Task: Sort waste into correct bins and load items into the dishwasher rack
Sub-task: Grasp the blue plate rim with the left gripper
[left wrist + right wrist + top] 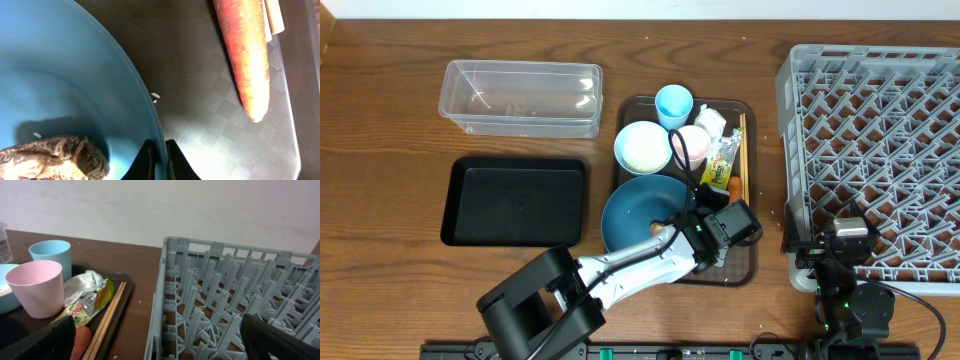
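Observation:
The blue plate (638, 212) lies on the brown tray (745, 268), with a brown food lump (52, 157) and rice grains in it. My left gripper (159, 156) is shut on the plate's right rim (140, 95), one finger inside and one outside. The orange carrot (247, 55) lies on the tray to the right, beside the chopsticks (111, 311). The white bowl (642, 147), light-blue cup (673, 104), pinkish cup (36, 287), wrapper (87, 302) and crumpled paper (709, 122) sit on the tray's far half. My right gripper (155, 337) is open at the grey rack's (880, 150) front-left corner.
The clear tub (520, 97) stands at the back left, and the black tray (515, 201) lies in front of it. The rack fills the right side of the table. Bare wood lies between the brown tray and the rack.

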Available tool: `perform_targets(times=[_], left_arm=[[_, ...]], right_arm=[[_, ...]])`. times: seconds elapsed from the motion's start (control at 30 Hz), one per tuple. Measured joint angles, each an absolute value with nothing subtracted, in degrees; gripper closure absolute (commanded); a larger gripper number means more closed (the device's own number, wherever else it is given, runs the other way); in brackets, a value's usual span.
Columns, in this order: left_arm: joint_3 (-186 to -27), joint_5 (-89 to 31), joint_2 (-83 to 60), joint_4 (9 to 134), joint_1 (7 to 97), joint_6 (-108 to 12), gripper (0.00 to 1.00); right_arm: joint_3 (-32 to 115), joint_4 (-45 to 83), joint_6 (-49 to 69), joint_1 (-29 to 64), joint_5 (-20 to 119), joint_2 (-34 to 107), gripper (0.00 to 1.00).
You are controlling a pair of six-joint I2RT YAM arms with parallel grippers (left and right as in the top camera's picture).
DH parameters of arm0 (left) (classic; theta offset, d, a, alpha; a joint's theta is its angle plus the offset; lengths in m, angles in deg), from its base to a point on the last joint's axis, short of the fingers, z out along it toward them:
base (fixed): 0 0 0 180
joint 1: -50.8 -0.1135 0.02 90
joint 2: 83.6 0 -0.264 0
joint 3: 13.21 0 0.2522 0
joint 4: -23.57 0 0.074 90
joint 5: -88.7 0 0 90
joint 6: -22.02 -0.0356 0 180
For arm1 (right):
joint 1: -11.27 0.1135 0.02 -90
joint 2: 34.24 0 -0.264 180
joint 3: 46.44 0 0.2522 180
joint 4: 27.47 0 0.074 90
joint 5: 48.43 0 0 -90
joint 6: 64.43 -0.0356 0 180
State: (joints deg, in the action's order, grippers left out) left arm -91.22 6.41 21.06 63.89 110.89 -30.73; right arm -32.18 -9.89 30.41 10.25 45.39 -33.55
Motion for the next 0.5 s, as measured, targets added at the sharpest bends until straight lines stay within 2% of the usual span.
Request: perform_targets(times=[0.5], left_arm=[[-91.22, 5.45, 13.68, 70.58, 110.92, -30.46, 0.94]], right_arm=[[-32.18, -9.89, 30.39, 10.25, 45.39, -33.55, 0.01]])
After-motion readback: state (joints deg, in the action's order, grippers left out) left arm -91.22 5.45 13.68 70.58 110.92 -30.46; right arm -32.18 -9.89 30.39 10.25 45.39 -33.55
